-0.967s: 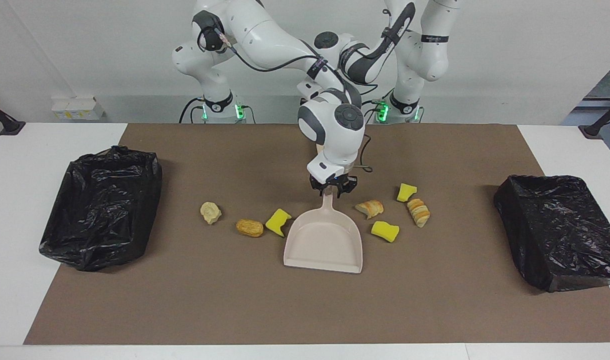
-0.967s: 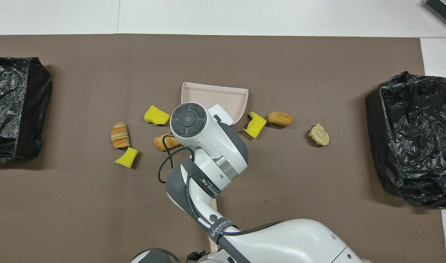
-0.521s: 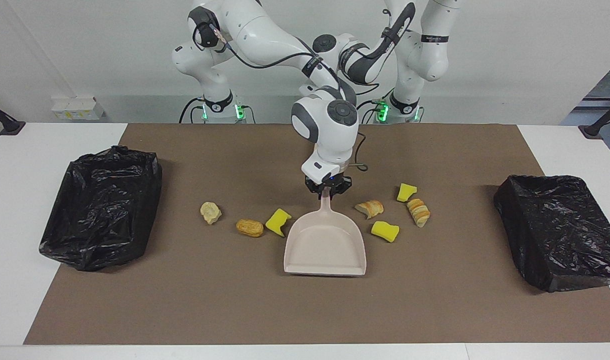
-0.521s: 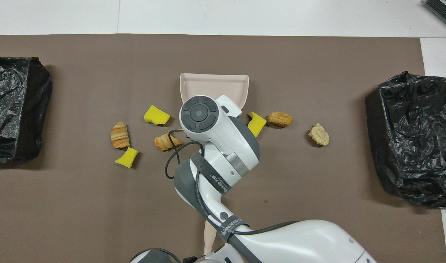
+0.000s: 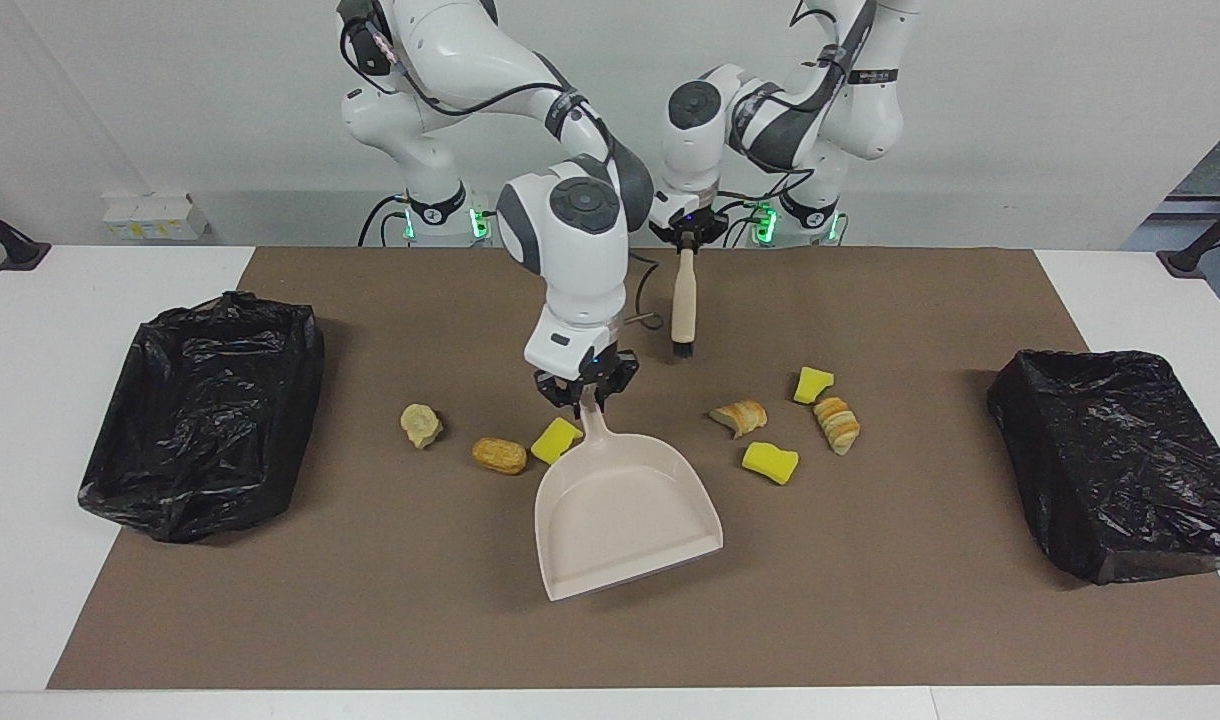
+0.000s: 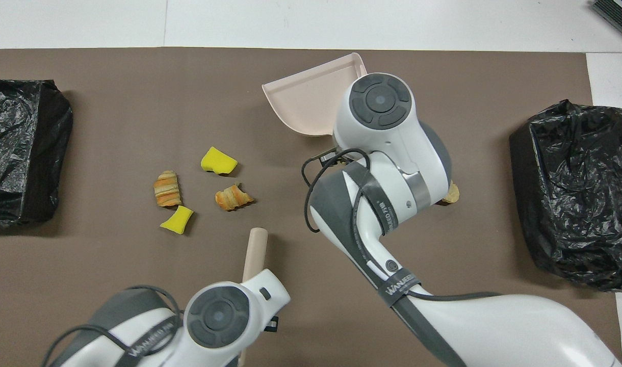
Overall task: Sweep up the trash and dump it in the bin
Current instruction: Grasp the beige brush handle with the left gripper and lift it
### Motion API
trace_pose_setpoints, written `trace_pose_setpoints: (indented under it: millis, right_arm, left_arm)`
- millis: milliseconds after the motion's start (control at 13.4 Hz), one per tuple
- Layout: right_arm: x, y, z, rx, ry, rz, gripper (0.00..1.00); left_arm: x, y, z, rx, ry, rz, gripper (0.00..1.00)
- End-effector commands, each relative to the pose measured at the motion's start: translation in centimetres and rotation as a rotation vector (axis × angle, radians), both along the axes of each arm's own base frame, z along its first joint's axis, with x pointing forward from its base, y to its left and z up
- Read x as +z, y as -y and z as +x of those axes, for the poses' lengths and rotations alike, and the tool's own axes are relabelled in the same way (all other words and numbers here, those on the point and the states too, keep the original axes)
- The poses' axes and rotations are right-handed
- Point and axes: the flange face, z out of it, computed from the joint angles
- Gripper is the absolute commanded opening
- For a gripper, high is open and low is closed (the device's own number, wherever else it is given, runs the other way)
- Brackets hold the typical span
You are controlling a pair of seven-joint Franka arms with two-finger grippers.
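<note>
Seven spongy, crusty trash (image 5: 770, 462) scraps flank the smooth dustpan (image 5: 620, 515).

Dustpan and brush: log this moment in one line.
right gripper: shut on dustpan handle, pan raised | left gripper: shut on brush, hanging bristles-down | trash: unswept on mat

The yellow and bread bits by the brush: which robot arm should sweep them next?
Probably left. The left gripper holds the brush above the mat, close to those scraps. The right gripper holds the dustpan.
</note>
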Motion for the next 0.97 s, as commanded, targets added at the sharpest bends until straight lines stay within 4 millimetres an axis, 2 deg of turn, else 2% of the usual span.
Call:
trace_pose_setpoints:
  millis: [0, 149, 297, 446, 521, 669, 818, 892]
  right_arm:
    - [0.0, 4.0, -0.1, 0.228, -0.085, -0.022, 0.00]
    - [-0.3, 6.4, 0.4, 0.400, -0.116, -0.033, 0.00]
    - [-0.9, 7.0, 0.5, 0.586, -0.121, -0.042, 0.00]
    - [-1.8, 8.0, 0.1, 0.824, -0.089, -0.062, 0.00]
    - [-2.3, 7.9, -0.4, 0.921, -0.079, -0.064, 0.00]
    - [-2.2, 7.4, -1.1, 1.023, -0.101, -0.078, 0.00]
    - [-1.7, 4.1, -2.6, 1.137, -0.116, -0.154, 0.00]
    - [-2.1, 3.0, -3.0, 1.155, -0.122, -0.163, 0.00]
  left_arm:
    - [2.8, -5.7, 5.0, -0.026, 0.006, -0.059, 0.00]
    - [2.5, -10.7, 8.2, -0.032, 0.017, -0.091, 0.00]
    - [1.8, -17.2, 11.1, -0.040, 0.017, -0.121, 0.00]
    - [1.7, -22.8, 12.3, 0.020, 0.020, -0.132, 0.00]
    - [1.5, -24.8, 12.6, 0.064, 0.021, -0.129, 0.00]
    - [0.6, -26.4, 12.6, 0.112, 0.006, -0.122, 0.00]
    - [-1.9, -26.5, 12.8, 0.163, -0.044, -0.096, 0.00]
    - [-2.8, -26.3, 12.8, 0.197, -0.040, -0.087, 0.00]
